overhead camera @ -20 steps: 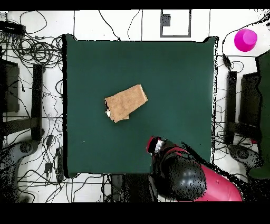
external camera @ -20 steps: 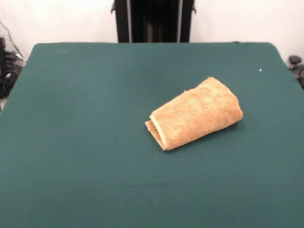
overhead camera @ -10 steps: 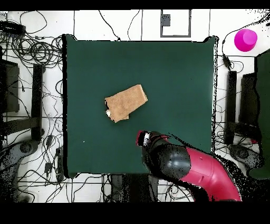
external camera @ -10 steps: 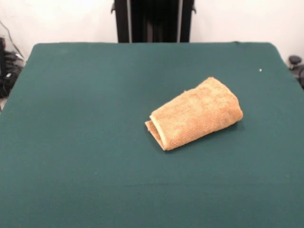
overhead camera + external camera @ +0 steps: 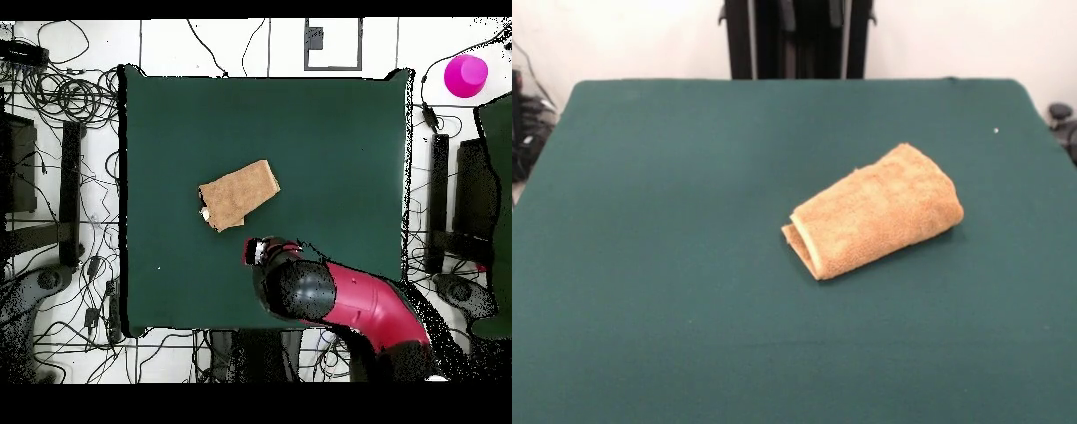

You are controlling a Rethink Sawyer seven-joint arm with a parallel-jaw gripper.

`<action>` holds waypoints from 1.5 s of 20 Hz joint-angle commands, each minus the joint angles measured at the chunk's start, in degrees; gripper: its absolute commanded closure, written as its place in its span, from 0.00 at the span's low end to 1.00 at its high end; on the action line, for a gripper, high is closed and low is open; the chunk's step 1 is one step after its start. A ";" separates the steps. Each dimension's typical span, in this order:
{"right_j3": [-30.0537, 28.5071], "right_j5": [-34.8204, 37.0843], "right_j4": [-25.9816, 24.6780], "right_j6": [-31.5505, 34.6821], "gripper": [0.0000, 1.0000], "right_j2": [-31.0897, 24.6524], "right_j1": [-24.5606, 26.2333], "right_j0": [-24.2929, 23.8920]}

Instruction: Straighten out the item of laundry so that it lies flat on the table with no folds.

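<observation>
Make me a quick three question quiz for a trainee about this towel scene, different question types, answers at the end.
1. True or false: the golden-tan terry towel lies fully flat on the dark green felt-covered table.
2. In the overhead view, the red and black arm is: A) resting on the towel, B) over the table beside the towel, apart from it, C) off the table entirely.
3. Fill in: a small white ____ shows at the towel's folded end.

Key: 1 false, it is folded over. 2 B. 3 patch.
</observation>
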State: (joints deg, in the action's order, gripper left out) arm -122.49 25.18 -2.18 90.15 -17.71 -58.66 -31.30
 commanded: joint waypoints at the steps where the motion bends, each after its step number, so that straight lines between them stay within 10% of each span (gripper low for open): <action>1: -0.72 -9.38 -3.55 3.42 0.00 -6.42 7.61 2.77; 30: 8.59 -28.74 -7.43 6.70 0.00 -2.09 23.93 7.95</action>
State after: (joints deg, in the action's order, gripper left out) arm -119.86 1.71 -7.07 90.15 -17.82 -38.92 -23.93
